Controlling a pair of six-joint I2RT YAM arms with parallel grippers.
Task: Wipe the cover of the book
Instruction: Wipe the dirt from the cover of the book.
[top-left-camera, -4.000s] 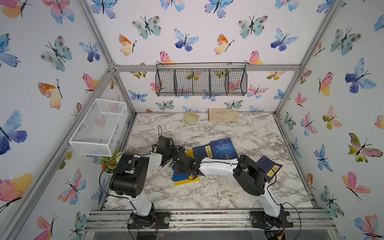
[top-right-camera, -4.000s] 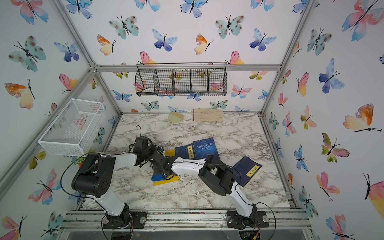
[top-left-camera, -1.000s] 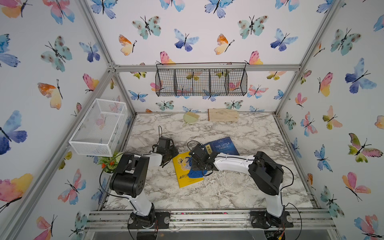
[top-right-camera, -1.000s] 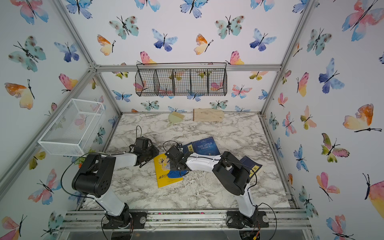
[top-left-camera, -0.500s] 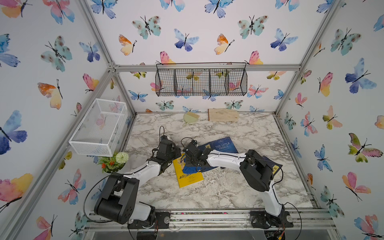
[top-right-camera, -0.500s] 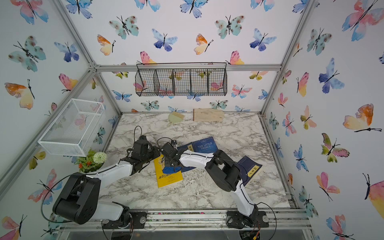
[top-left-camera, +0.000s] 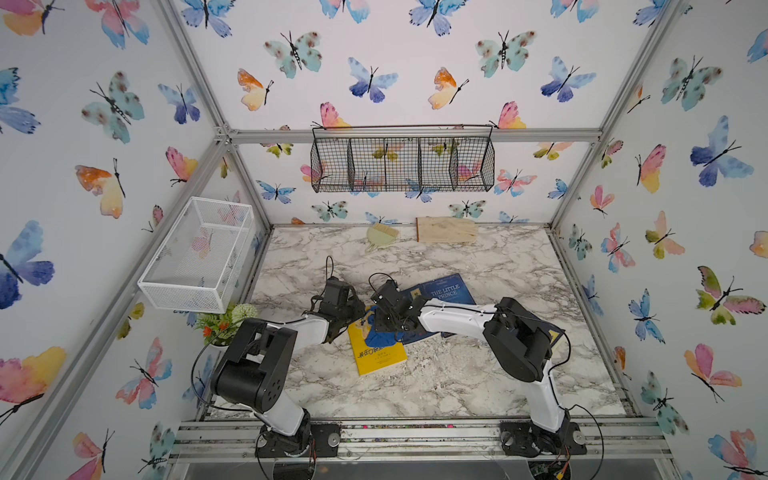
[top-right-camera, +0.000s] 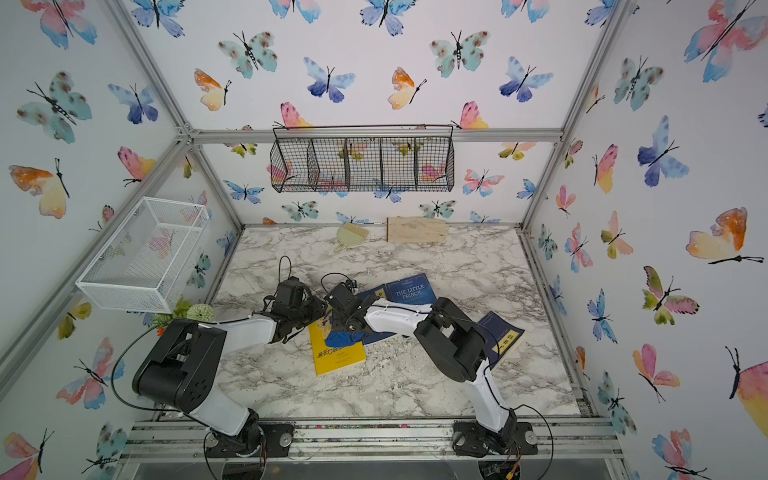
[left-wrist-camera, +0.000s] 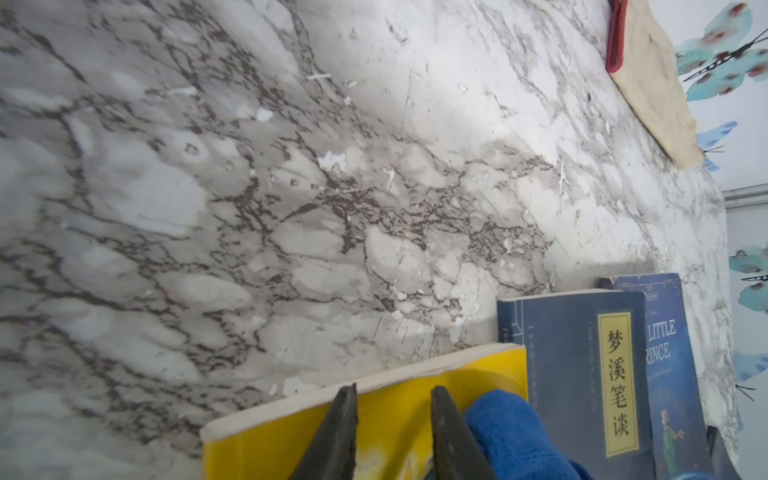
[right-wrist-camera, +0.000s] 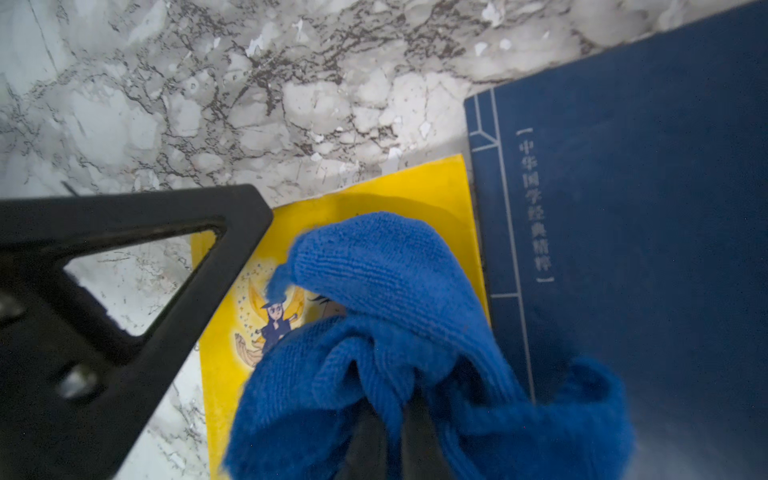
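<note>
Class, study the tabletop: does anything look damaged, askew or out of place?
The marble table is chipped, with white flecks showing across it in both wrist views. The yellow book lies skewed to the table's edge. Nothing is spilled.

We count two matching arms: the left arm (top-left-camera: 291, 330) and the right arm (top-left-camera: 453, 321) both have glossy white links between boxy black joint housings dotted with small round holes, and thin black cables loop along them. The left gripper (left-wrist-camera: 392, 395) has dark wedge-shaped fingers (left-wrist-camera: 332, 436), one a triangular frame with silvery screws
</note>
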